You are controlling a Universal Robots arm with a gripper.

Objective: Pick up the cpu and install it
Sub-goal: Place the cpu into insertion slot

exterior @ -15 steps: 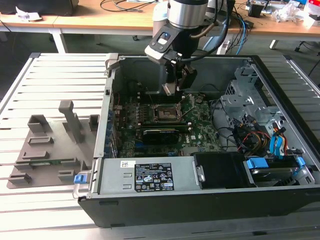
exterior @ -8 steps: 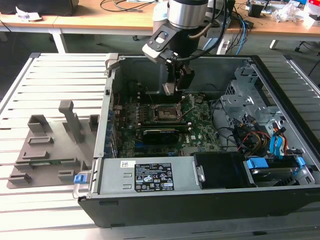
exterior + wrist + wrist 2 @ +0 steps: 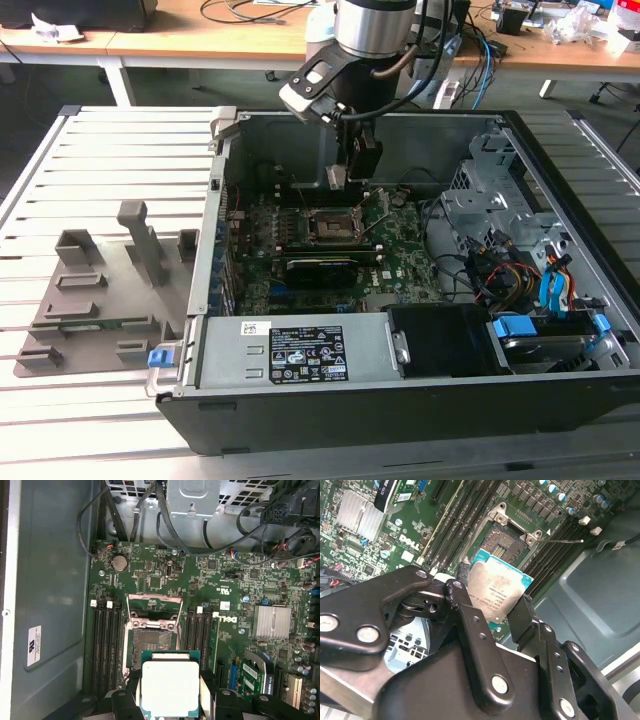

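**Cpu (image 3: 497, 592) clamped in the gripper (image 3: 495, 600) over the open socket (image 3: 150, 640)**

The cpu sits between the gripper's fingers, which are closed on two opposite edges. The arm reaches down into the open computer case (image 3: 420, 405), with the gripper aimed at the motherboard (image 3: 165, 575). The socket lies just beyond its fingertips, and the chip seems to hang clear of it. Its silver-grey metal top has a thin teal rim.

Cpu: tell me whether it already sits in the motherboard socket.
No, the cpu is clamped in the gripper, clear of the empty socket.
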